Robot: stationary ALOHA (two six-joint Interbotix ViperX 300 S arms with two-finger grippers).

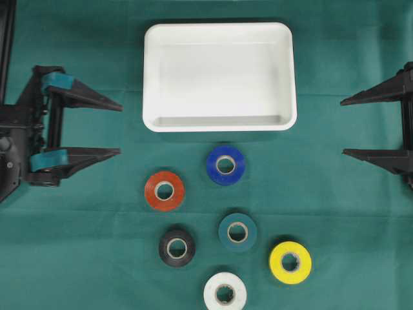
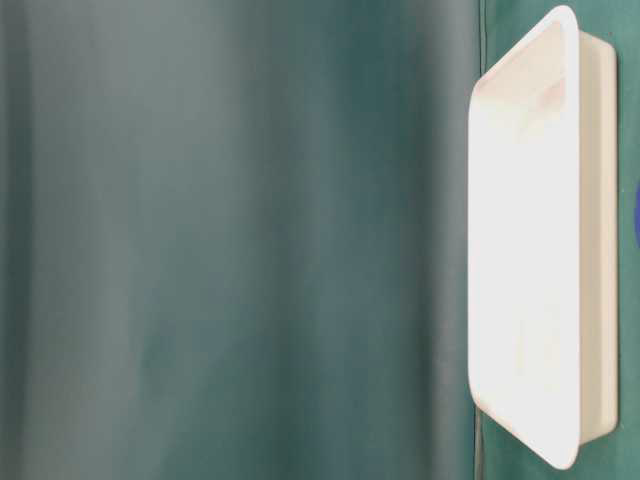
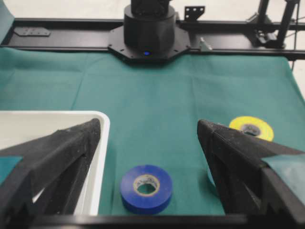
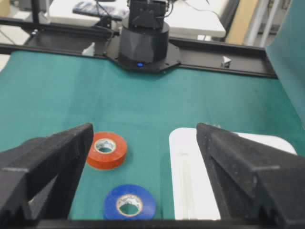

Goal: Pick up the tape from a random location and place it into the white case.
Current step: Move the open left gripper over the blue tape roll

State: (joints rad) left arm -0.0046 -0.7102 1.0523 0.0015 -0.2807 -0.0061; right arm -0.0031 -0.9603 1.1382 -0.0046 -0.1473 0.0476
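The white case point(image 1: 219, 126) lies empty at the back middle of the green cloth; it also shows in the table-level view point(image 2: 595, 240). Several tape rolls lie flat in front of it: blue point(image 1: 225, 165), red point(image 1: 164, 190), teal point(image 1: 237, 232), black point(image 1: 177, 247), yellow point(image 1: 290, 262) and white point(image 1: 224, 293). My left gripper point(image 1: 120, 129) is open and empty at the left. My right gripper point(image 1: 342, 127) is open and empty at the right. In the left wrist view the blue roll point(image 3: 146, 188) lies between the open jaws. In the right wrist view the blue point(image 4: 129, 204) and red point(image 4: 106, 150) rolls show.
The case's rim shows in the left wrist view point(image 3: 102, 143) and in the right wrist view point(image 4: 183, 181). The yellow roll point(image 3: 251, 128) lies beyond my left gripper's right finger. The opposite arm bases point(image 3: 147, 28) point(image 4: 143, 40) stand at the cloth's edges.
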